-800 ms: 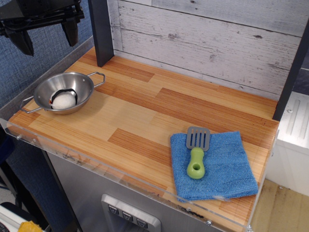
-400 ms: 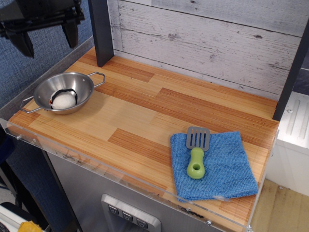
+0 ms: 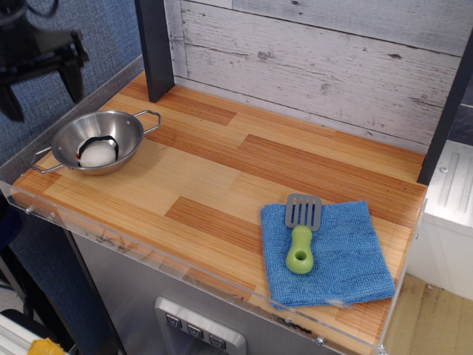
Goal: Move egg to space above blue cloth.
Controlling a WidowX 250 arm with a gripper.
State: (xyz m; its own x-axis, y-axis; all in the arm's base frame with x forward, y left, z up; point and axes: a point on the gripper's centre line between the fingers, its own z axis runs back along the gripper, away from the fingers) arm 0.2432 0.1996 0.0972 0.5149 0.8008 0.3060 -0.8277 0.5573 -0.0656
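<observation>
Egg (image 3: 97, 153) sits in steel bowl (image 3: 126, 126), axis unclear, blue cloth (image 3: 347, 255) w/ spatula (image 3: 301, 231) far right of bowl; gripper (image 3: 41, 87) fingers spread.

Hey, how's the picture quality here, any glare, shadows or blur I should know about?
In the observation.image view, lighting is even and soft; the steel bowl shows bright reflections on its inner wall around the egg; the blue cloth and spatula are sharp, with only faint shadows; the dark tool at upper left is underexposed and cut by the frame edge; the clear front guard glints faintly.
</observation>
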